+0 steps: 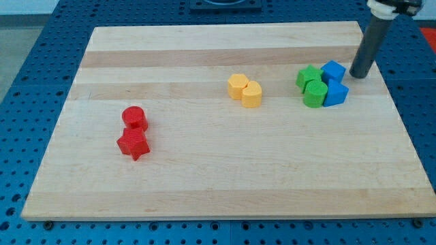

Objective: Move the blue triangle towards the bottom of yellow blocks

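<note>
Blue triangle (pixel 336 94), smooth, beside green cylinder (pixel 315 94)

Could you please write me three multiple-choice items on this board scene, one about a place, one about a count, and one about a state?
1. Where is my tip relative to the blue blocks?
A. At the view's left of them
B. At the view's right of the upper blue block
C. Between the two red blocks

2. How many blocks lie on the wooden board?
A. Six
B. Eight
C. Ten

3. How do the two yellow blocks stand to each other?
A. Side by side, touching
B. Stacked
C. At opposite board edges

Answers:
1. B, since the rod comes down just right of the upper blue block, behind and to the right of the blue triangle.
2. B, since two red, two yellow, two green and two blue show.
3. A, since no gap shows between them.
</note>
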You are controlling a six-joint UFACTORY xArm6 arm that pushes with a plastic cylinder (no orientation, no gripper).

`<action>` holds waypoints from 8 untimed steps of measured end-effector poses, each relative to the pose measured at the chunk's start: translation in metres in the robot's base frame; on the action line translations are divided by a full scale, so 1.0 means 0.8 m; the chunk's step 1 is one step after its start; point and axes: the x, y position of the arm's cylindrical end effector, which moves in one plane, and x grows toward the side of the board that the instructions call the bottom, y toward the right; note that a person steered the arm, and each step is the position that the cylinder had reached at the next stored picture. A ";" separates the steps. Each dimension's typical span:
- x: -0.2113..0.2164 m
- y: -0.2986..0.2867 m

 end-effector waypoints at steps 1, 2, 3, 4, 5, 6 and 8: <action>-0.021 0.000; -0.063 -0.017; -0.058 -0.057; -0.019 -0.071; 0.028 -0.072; 0.078 -0.072; 0.104 -0.097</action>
